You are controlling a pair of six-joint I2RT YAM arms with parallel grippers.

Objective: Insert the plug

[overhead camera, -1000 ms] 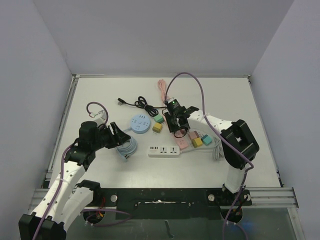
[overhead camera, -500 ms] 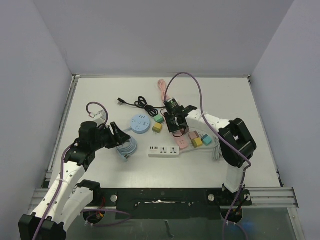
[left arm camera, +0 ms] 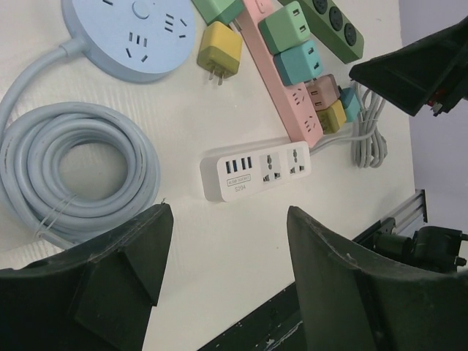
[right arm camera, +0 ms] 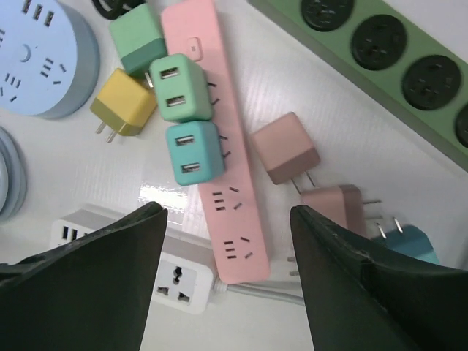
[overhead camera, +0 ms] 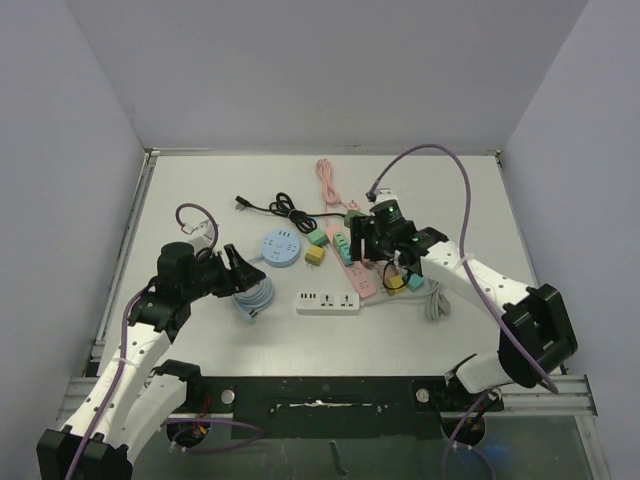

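A pink power strip point(right arm camera: 219, 168) lies on the table with a green plug point(right arm camera: 180, 88) and a teal plug point(right arm camera: 194, 151) standing in its sockets. My right gripper point(right arm camera: 227, 212) hovers open just above the strip's free sockets, holding nothing; from above this gripper point(overhead camera: 368, 250) sits over the strip point(overhead camera: 360, 280). My left gripper point(left arm camera: 228, 212) is open and empty above bare table, near the white power strip point(left arm camera: 256, 170) and the coiled blue cable point(left arm camera: 73, 168).
Loose plugs lie around: yellow point(right arm camera: 123, 102), green point(right arm camera: 139, 38), two pinkish ones point(right arm camera: 284, 148), a blue one point(right arm camera: 409, 245). A green power strip point(right arm camera: 387, 55), a round blue socket point(overhead camera: 279, 246), a black cable point(overhead camera: 270, 208) and a pink cable point(overhead camera: 325, 180) lie farther back.
My right gripper has gone from shut to open and shifted right, its arm swinging out to the right. My left gripper has opened a little wider without moving.
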